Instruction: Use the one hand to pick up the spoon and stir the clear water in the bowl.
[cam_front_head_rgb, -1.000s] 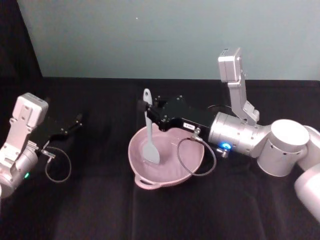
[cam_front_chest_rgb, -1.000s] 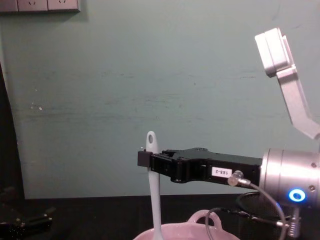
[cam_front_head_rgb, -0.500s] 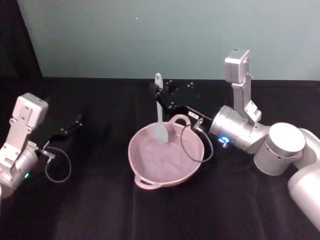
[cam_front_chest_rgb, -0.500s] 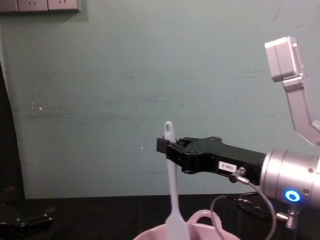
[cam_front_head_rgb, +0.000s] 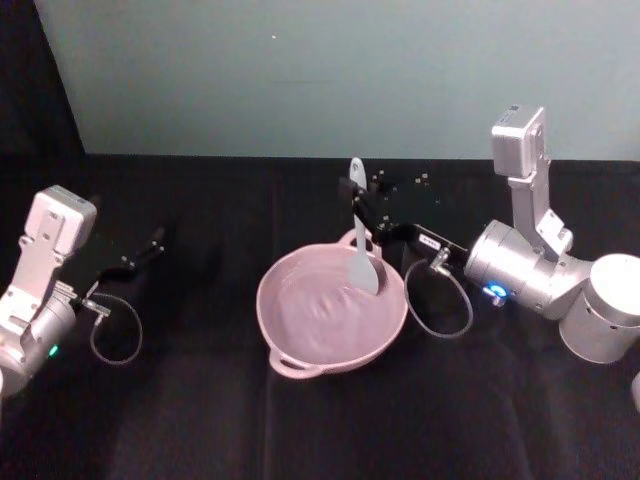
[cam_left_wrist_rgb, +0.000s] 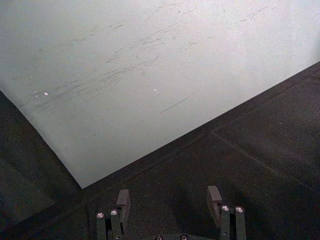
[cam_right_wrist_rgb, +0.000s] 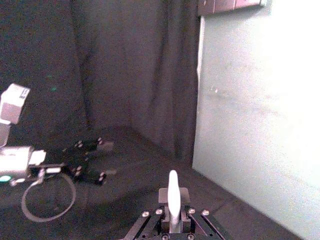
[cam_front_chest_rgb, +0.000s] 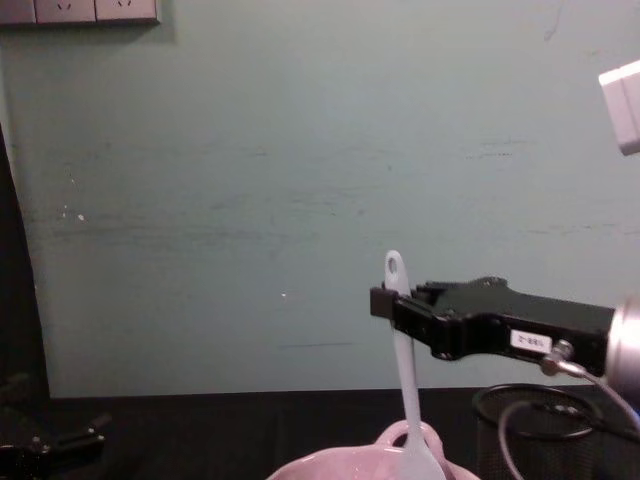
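One spoon (cam_front_head_rgb: 360, 245), one bowl (cam_front_head_rgb: 305, 322) and one mesh cup (cam_front_chest_rgb: 560, 415). Two grippers: the left gripper (cam_left_wrist_rgb: 167, 199) and the right gripper (cam_front_head_rgb: 357, 198).

Right arm reaches in level from the right side, wrist horizontal, right claw (cam_front_head_rgb: 356, 196) pinched on the spoon (cam_front_head_rgb: 362, 262). Left arm parked far left, left claw (cam_front_head_rgb: 154, 243) fingers apart.

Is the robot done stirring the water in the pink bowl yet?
Picked up: the right gripper is shut on the spoon, upright. In hand: its tip dips inside the bowl near the far right rim. Stirring is left; the water is too clear to judge. The left gripper sits open, aside.
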